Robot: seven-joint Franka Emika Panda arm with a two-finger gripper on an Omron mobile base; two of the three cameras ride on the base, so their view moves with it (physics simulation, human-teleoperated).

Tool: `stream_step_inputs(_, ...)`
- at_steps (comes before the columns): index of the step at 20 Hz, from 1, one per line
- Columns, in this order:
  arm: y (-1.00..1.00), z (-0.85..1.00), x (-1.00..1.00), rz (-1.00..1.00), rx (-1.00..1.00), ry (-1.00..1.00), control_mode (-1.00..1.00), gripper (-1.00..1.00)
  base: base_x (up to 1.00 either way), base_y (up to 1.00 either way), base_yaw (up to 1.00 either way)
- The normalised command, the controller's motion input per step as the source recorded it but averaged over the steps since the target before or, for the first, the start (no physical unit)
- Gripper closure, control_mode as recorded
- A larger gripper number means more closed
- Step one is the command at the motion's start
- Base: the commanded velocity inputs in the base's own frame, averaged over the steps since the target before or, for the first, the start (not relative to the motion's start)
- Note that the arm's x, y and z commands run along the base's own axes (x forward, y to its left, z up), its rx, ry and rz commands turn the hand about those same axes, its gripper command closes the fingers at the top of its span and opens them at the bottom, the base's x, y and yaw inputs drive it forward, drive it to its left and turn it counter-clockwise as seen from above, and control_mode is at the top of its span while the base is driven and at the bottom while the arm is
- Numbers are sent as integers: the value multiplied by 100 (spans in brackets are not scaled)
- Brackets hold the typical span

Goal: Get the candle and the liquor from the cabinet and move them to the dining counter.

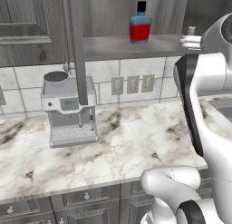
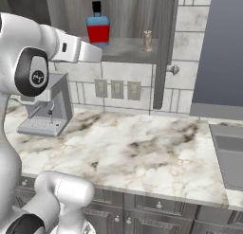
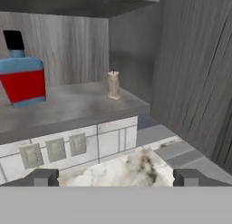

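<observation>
The claw (image 3: pixel 116 177) is spread wide and grasps nothing; its two dark fingertips (image 3: pixel 45 177) stand far apart at the near edge of the hand view, level with the front of the cabinet (image 3: pixel 190 73) shelf. In the base views the white arm covers the claw itself. Beyond it, one candle (image 3: pixel 113 85) stands upright on the shelf, near the right inner wall. One liquor (image 3: pixel 21 73) bottle stands well apart to its left, its left side cut off in the hand view. The cabinet's open doors hang at both sides. Three wall outlets (image 2: pixel 116 89) sit below the shelf. One coffee machine (image 1: pixel 70 110) stands on the marble worktop (image 1: pixel 131 146), partly behind the left door's edge
</observation>
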Motion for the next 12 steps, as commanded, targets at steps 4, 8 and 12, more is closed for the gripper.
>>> stream_step_inputs(4,-19,0,21,-4,0,-1,-100,-100,0,0,0)
stream_step_inputs(8,-14,0,26,-6,0,0,-100,-100,0,0,0)
stream_step_inputs(12,-13,0,36,-3,0,0,-100,-100,0,0,0)
